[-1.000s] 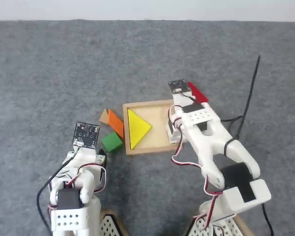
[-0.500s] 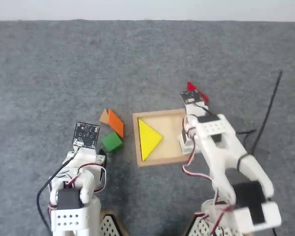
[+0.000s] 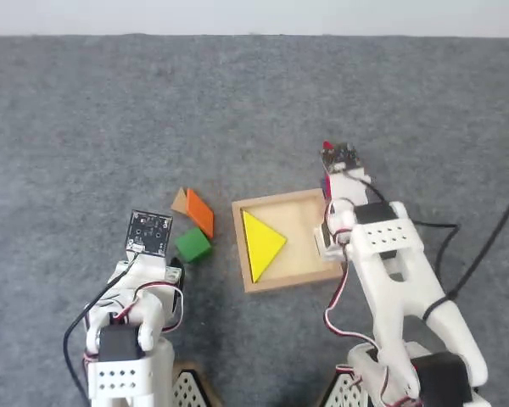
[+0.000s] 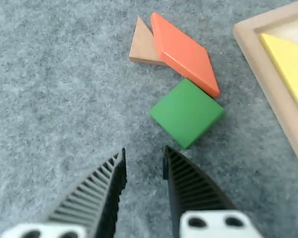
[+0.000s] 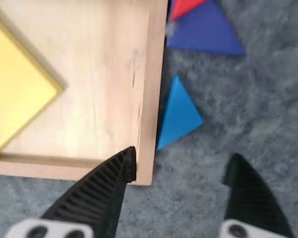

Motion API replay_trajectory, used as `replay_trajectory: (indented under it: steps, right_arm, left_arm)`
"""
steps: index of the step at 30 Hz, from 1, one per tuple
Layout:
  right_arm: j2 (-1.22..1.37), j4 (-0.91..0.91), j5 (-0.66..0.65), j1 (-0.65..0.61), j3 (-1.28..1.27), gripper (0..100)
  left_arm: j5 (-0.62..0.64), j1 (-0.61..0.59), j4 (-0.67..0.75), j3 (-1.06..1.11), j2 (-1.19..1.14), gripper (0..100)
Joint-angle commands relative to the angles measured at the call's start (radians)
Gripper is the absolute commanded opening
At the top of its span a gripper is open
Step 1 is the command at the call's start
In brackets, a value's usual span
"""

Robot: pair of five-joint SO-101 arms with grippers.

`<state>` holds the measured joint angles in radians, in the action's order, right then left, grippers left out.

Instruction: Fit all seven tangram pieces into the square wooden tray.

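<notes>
Yellow tri in tray, R end effector alongside

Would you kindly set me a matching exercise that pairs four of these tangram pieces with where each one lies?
Pieces:
1. yellow triangle
2. green square
3. small blue triangle
4. orange parallelogram

Places:
A. against the tan triangle
B. inside the tray
C. close in front of the left gripper
D. just outside the tray's wall

Pairs: 1-B, 2-C, 3-D, 4-A.

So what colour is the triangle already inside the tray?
Yellow triangle, clearest in the high view.
</notes>
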<state>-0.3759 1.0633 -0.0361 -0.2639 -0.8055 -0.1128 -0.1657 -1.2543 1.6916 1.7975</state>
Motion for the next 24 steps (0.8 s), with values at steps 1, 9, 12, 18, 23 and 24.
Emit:
replay_trajectory:
  steps: [1, 9, 12, 18, 23, 24]
  right_arm:
    - [-0.01, 0.024, -0.005, 0.028, 0.163, 34.0]
    - [0.357, 0.025, 0.023, 0.101, 0.601, 34.0]
    - [0.541, 0.024, 0.069, 0.101, 0.746, 34.0]
    - [0.777, 0.016, 0.146, 0.045, 0.957, 34.0]
    - [0.875, 0.002, 0.175, 0.018, 1.073, 34.0]
    - [0.897, 0.002, 0.175, 0.022, 1.089, 34.0]
  left_arm:
    - [0.015, -0.008, -0.006, -0.008, 0.018, 12]
    - [0.015, -0.008, -0.006, -0.008, 0.018, 12]
    - [0.015, -0.008, -0.006, -0.008, 0.018, 12]
    - [0.015, -0.008, -0.006, -0.008, 0.018, 12]
    - [0.015, -0.008, -0.006, -0.008, 0.018, 12]
    - [0.015, -0.008, -0.006, -0.008, 0.018, 12]
